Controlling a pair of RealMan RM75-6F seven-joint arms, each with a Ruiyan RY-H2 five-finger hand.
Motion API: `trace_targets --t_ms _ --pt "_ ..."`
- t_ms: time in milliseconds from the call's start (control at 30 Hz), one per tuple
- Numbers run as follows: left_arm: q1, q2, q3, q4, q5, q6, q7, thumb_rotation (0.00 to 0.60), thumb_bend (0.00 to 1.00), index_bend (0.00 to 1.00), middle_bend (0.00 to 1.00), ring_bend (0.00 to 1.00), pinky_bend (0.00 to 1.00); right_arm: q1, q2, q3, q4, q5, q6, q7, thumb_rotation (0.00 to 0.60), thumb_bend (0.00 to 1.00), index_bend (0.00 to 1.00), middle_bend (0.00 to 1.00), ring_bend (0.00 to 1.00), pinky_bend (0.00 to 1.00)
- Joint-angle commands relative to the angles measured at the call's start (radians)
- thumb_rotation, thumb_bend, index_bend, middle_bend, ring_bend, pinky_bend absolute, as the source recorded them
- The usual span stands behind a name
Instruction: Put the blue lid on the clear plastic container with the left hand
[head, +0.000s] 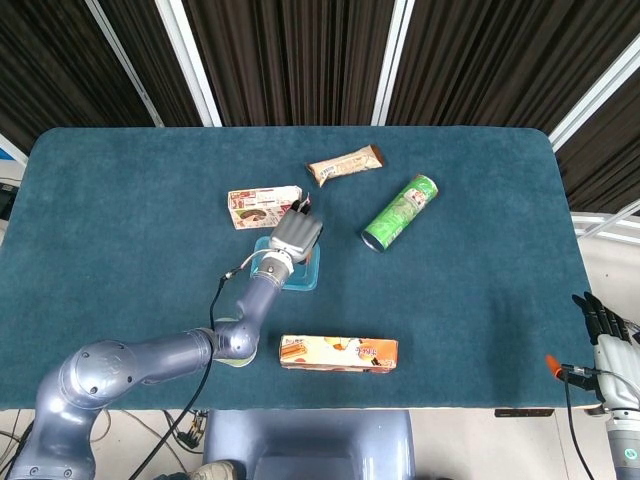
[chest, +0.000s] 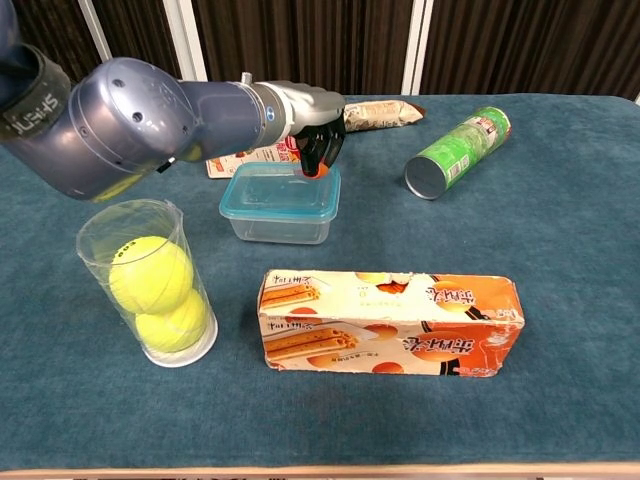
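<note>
The clear plastic container stands mid-table with the blue lid lying flat on top of it. In the head view the container is mostly hidden under my left hand. My left hand hangs over the container's far edge. Its fingers are bent down and bunched, and the fingertips reach past the lid's back rim with nothing held in them. My right hand hangs off the table at the lower right, fingers extended, holding nothing.
A clear tube of tennis balls stands near left. An orange biscuit box lies in front of the container. A green chip can lies at the right. A flat snack box and a wrapped bar lie behind.
</note>
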Motion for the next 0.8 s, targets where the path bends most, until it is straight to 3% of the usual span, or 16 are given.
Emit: trace_targets --t_ms 33,433,800 --pt "0.003 -0.007 -0.007 0.005 0.014 0.016 -0.002 0.600 0.52 0.65 0.54 0.12 0.11 0.000 0.000 0.000 -0.001 0.002 -0.001 0.000 0.600 0.29 0.10 0.00 0.00 0.00" --pt "0.033 -0.013 -0.051 -0.033 0.158 0.122 -0.046 0.600 0.52 0.67 0.55 0.12 0.10 0.001 0.002 0.000 -0.004 0.004 -0.005 -0.002 0.600 0.29 0.10 0.00 0.00 0.00" --pt "0.047 0.025 -0.046 -0.107 0.106 0.035 -0.011 0.600 0.52 0.67 0.55 0.13 0.10 0.000 0.002 0.003 -0.007 0.013 -0.004 -0.009 0.600 0.29 0.10 0.00 0.00 0.00"
